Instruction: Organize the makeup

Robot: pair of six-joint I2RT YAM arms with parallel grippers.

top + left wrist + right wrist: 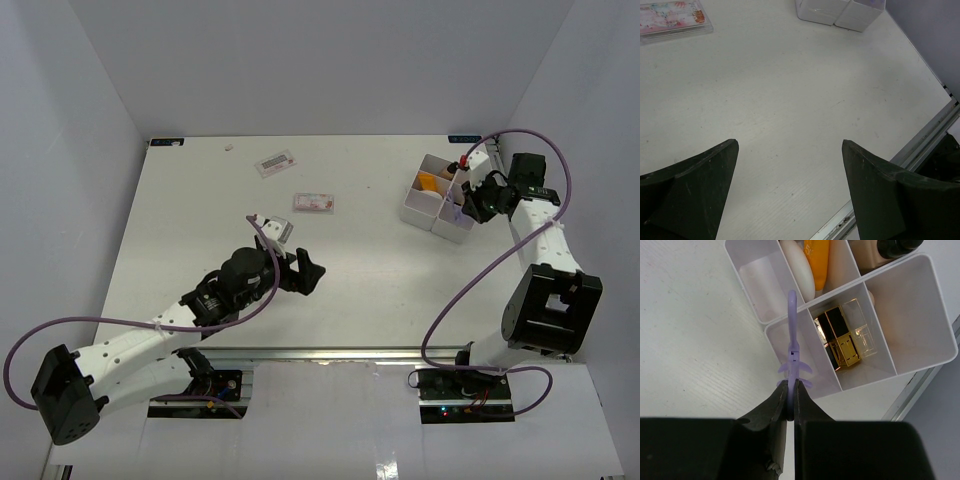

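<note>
My right gripper [791, 385] is shut on a thin lilac plastic tool [791, 340], holding it over the narrow end compartment of the white tray [920, 305]. The neighbouring compartment holds gold-and-black lipstick tubes [837, 335]. Beyond them lie a beige sponge [799, 265], an orange-tipped tube [819, 262] and a tan foundation bottle [872, 257]. In the top view the right gripper [462, 205] is at the tray [420, 205]. Two flat clear packets [275, 162] [313, 203] lie mid-table. My left gripper [305, 272] [790, 145] is open and empty over bare table, below the nearer packet [672, 17].
A small white speck [230, 147] lies at the far left of the table. The metal rail of the table's near edge [920, 145] runs below the left gripper in the top view. The tray's outer wall [840, 12] shows at the top of the left wrist view.
</note>
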